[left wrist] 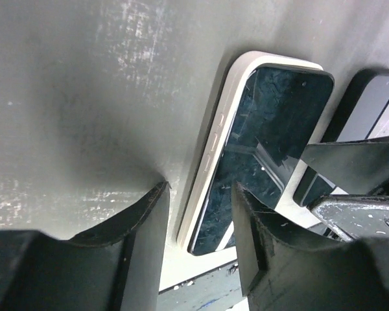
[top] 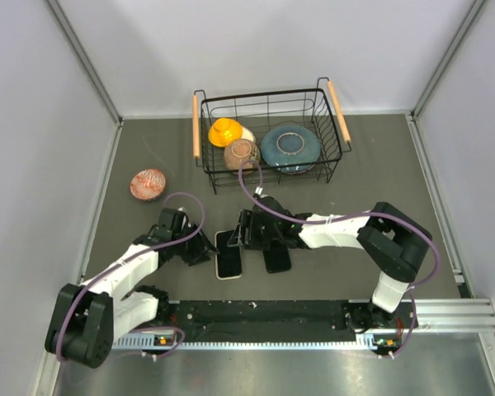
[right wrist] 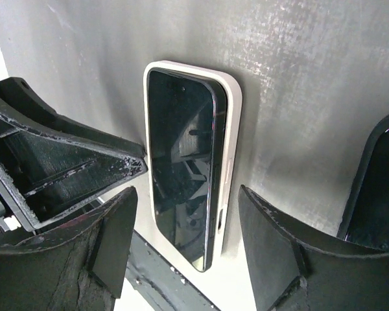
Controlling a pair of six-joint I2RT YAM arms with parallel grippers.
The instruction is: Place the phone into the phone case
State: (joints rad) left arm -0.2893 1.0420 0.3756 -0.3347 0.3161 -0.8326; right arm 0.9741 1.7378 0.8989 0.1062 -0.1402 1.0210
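Observation:
A dark-screened phone (top: 228, 257) lies face up in a white phone case (top: 220, 273) on the grey table between the arms. In the right wrist view the phone (right wrist: 181, 162) shows its dark side along the case's (right wrist: 232, 116) button side, so that edge looks slightly raised. My left gripper (top: 201, 250) is open at the case's left side; in its wrist view its fingers straddle the case's long edge (left wrist: 211, 162), one over the phone (left wrist: 272, 136). My right gripper (top: 246, 235) is open over the phone's far end, and its wrist view (right wrist: 188, 240) shows the fingers either side of phone and case.
A black phone-shaped slab (top: 276, 258) lies just right of the white case, seen also in the wrist views (right wrist: 376, 188) (left wrist: 369, 103). A wire basket (top: 200, 136) at the back holds bowls and a blue plate. A reddish bowl (top: 148, 184) sits far left.

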